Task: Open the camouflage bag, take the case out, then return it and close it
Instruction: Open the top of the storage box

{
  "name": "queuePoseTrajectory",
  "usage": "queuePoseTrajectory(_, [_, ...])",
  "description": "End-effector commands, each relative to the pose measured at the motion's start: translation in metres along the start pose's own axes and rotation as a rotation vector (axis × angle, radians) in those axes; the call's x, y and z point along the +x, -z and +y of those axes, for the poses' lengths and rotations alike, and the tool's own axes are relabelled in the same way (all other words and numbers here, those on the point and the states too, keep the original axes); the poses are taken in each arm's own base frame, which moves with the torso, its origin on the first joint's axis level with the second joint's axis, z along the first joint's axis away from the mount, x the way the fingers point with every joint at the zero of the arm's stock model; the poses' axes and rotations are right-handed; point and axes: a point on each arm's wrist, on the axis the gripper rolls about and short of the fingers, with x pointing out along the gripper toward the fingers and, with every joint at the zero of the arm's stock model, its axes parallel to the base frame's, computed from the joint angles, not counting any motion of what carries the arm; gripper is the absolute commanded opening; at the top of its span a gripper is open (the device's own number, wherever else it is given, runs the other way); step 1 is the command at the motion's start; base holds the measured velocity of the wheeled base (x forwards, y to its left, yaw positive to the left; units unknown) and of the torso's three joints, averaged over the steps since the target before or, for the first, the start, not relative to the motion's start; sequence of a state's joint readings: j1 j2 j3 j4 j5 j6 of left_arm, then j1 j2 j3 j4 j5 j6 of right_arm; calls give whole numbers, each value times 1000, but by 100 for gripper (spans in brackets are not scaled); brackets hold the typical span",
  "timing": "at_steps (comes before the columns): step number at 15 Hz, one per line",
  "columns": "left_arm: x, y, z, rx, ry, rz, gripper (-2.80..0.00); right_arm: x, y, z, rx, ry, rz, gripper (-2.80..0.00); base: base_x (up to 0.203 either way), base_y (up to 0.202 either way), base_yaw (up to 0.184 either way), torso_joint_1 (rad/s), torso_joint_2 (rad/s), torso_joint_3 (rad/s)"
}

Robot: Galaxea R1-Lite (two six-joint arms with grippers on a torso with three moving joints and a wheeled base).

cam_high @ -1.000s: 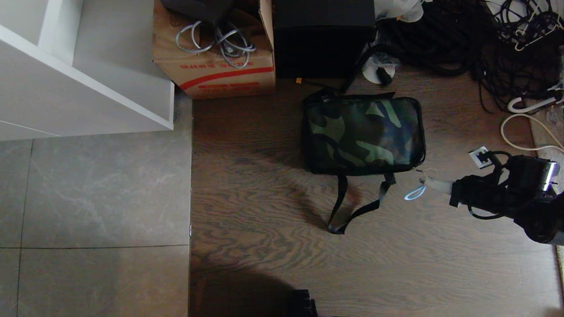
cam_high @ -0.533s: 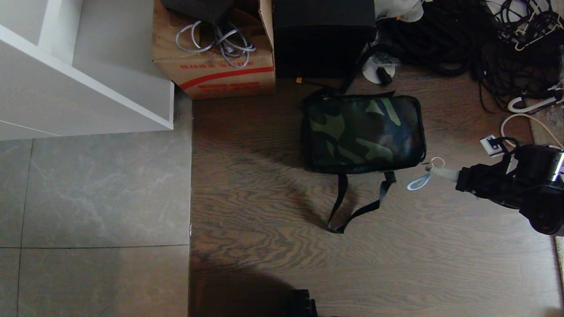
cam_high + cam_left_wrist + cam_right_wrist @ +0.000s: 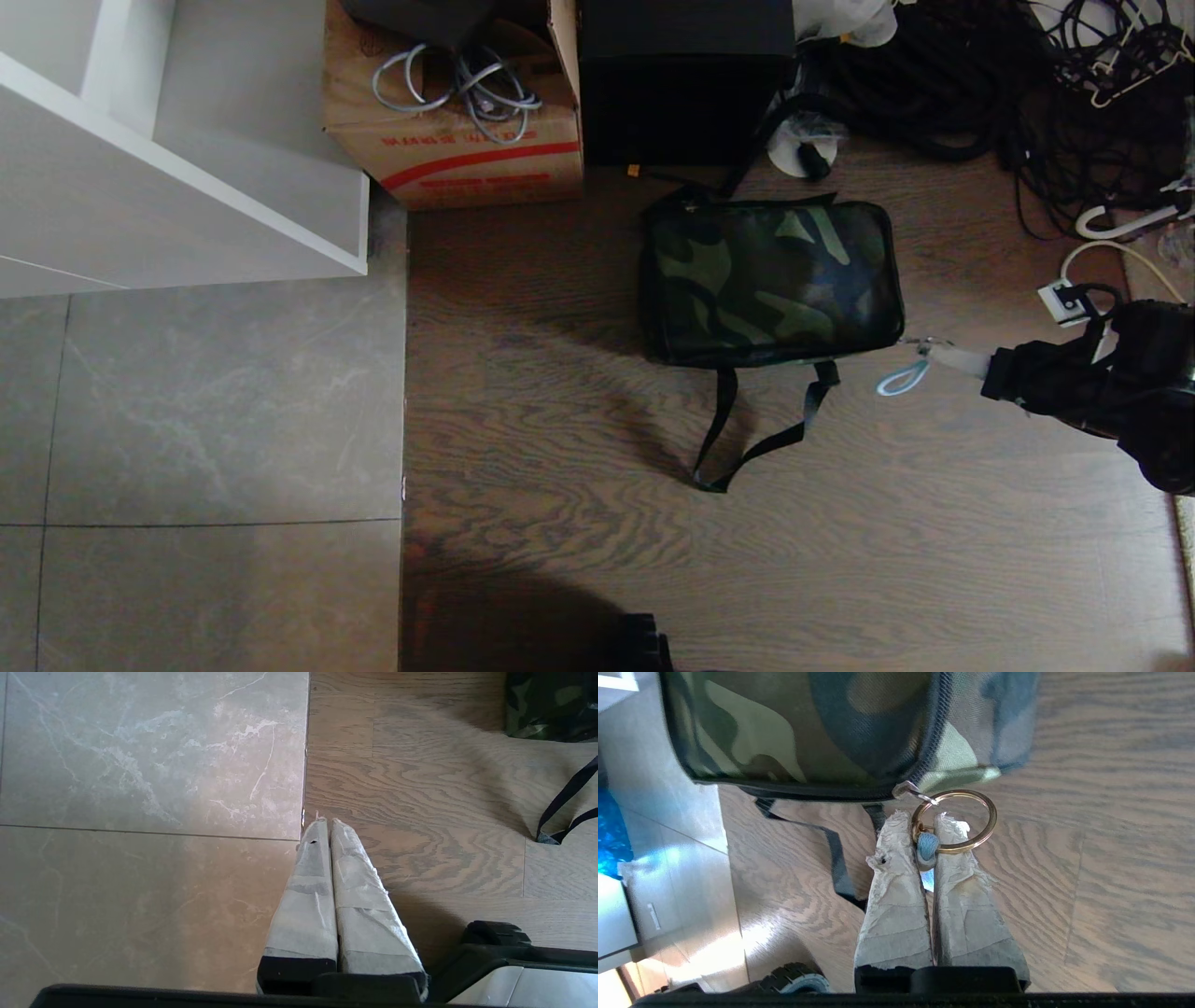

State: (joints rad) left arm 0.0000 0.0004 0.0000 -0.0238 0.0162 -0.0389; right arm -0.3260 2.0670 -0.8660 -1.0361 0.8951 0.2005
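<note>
- Nearest us, our left pincer (image 3: 327, 826) hangs parked over the seam between tile and wood floor (image 3: 560, 523), fingers pressed together and empty; we leave it out of this step.
- Our right pincer (image 3: 922, 823) sits low beside the bag's near right corner, pinching the blue loop (image 3: 927, 847) threaded on the brass ring (image 3: 955, 821) of the zip pull (image 3: 911, 792).
- The bag (image 3: 770, 285) lies flat on the wood floor, lid down; the case is not in view, so we judge it is inside.
- The step in hand looks to be unzipping, and the slider seems to sit at the corner.
- To do it well, we should pull along the zip line, not away from the bag, or the light bag will likely slide.
- We keep the pinch firm on the loop; if the cord slips out, we lose the ring.
- We should turn the wrist as the track bends round the corner.
- Further off, the strap (image 3: 747, 439) trails near the corner; we should stay clear of it.
- Beyond the bag stand a cardboard box (image 3: 457, 140) and cables (image 3: 980, 84), so we should keep the pull short of them.
</note>
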Motion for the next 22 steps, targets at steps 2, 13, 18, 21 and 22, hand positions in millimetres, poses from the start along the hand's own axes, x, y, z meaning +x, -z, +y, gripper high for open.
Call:
queuePoseTrajectory(2, [1, 3, 0, -1, -1, 10, -280, 1, 0, -7, -10, 5, -9, -280, 0, 0, 0, 0, 0, 0])
queuePoseTrajectory(13, [1, 3, 0, -1, -1, 10, -280, 19, -33, -24, 90, -24, -75, -280, 0, 0, 0, 0, 0, 0])
queuePoseTrajectory(18, [1, 3, 0, -1, -1, 11, -280, 31, -39, -35, 58, -35, -97, -280, 0, 0, 0, 0, 0, 0])
queuePoseTrajectory(21, [1, 3, 0, -1, -1, 10, -280, 42, -48, -39, 27, -53, -117, -280, 0, 0, 0, 0, 0, 0])
queuePoseTrajectory(22, [1, 3, 0, -1, -1, 10, -280, 44, -52, -39, 20, -58, -125, -280, 0, 0, 0, 0, 0, 0])
